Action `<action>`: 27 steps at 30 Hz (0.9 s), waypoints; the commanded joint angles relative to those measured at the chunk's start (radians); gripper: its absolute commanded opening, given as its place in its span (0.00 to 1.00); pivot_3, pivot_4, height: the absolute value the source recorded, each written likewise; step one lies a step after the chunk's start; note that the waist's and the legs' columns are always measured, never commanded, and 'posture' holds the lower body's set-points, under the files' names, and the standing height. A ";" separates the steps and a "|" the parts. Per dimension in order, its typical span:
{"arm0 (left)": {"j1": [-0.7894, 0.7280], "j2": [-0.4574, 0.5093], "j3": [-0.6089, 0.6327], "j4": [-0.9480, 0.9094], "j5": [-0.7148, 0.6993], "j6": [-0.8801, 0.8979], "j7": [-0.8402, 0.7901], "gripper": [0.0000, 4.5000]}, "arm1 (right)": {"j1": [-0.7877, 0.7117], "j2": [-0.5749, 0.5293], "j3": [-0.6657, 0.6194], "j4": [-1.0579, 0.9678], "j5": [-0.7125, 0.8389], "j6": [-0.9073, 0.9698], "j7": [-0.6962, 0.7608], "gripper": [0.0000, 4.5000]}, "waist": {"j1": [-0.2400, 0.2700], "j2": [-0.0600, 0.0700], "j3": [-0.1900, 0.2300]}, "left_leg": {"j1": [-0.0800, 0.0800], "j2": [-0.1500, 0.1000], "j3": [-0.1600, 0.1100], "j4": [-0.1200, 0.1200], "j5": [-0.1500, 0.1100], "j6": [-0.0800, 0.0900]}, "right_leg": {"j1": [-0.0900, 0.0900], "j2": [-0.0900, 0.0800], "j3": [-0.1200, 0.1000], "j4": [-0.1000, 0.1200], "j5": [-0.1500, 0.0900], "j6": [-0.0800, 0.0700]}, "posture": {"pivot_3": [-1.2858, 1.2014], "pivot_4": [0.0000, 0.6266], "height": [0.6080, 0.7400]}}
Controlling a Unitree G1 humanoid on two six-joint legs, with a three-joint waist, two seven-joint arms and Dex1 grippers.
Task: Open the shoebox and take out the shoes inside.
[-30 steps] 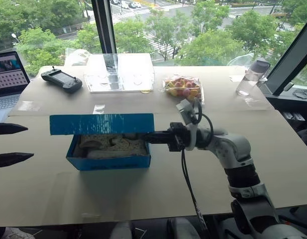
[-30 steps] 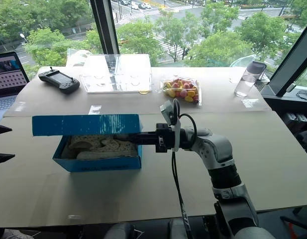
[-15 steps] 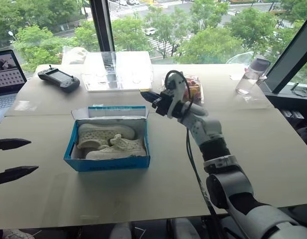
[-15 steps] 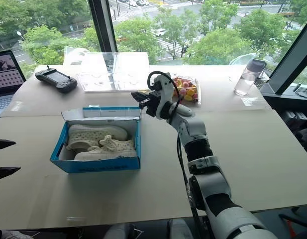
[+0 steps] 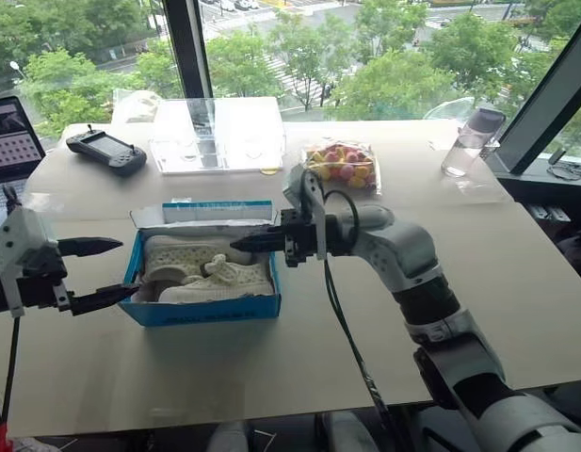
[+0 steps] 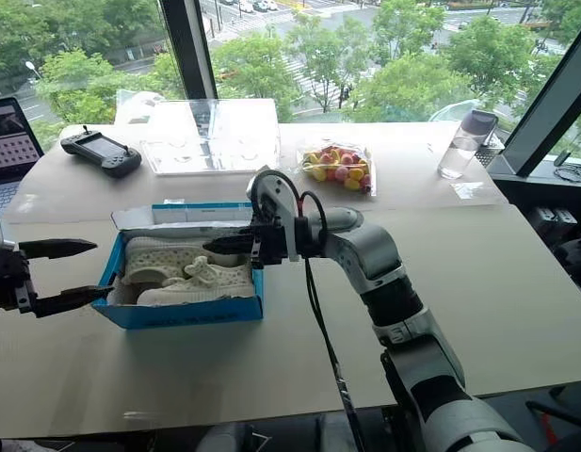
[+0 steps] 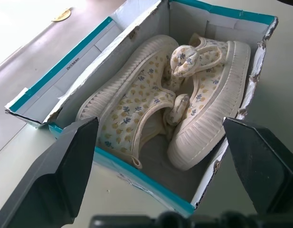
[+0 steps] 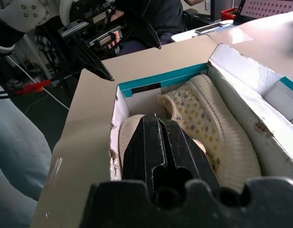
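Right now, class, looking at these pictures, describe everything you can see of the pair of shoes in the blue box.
The pair of cream, patterned, clog-like shoes lies inside the open bright blue cardboard shoebox, which is white within. They rest on their sides, uppers facing each other, thick ribbed soles outward. The uppers carry a small floral print, and the straps curl between them. Neither end effector touches them.

Bright daylight thru windows (image 5: 271,47) behind table (image 5: 516,282); soft shadows, wrist-cam fingers blurred.

Both arms are silver-grey with black joint bands. Each ends in a black two-fingered gripper, the left gripper (image 5: 94,274) and the right gripper (image 5: 241,243), with tapering fingers, a white wrist housing and black cables.
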 commanded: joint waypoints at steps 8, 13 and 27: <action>-0.080 0.069 -0.028 -0.073 -0.064 0.078 -0.013 1.00 | -0.192 0.062 0.069 0.231 -0.152 0.100 -0.095 0.71 | 0.005 0.000 0.000 | -0.001 -0.001 0.003 0.000 0.002 -0.003 | 0.000 0.000 -0.001 0.000 0.000 0.000 | 0.52 0.24 1.00; -0.071 0.091 0.005 -0.060 -0.063 0.085 -0.049 1.00 | -0.191 0.079 0.037 0.182 -0.082 0.236 -0.047 0.99 | 0.001 0.000 0.000 | -0.003 -0.001 0.003 0.000 0.002 -0.004 | -0.002 0.000 -0.001 0.000 0.000 0.000 | 0.52 0.24 1.00; 0.008 0.081 0.026 -0.023 0.009 0.017 -0.092 1.00 | -0.158 0.156 0.076 0.300 -0.114 0.236 -0.051 0.99 | 0.001 0.000 0.000 | -0.003 -0.001 0.004 0.000 0.002 -0.003 | -0.002 0.000 -0.001 0.000 0.000 0.000 | 0.52 0.24 1.00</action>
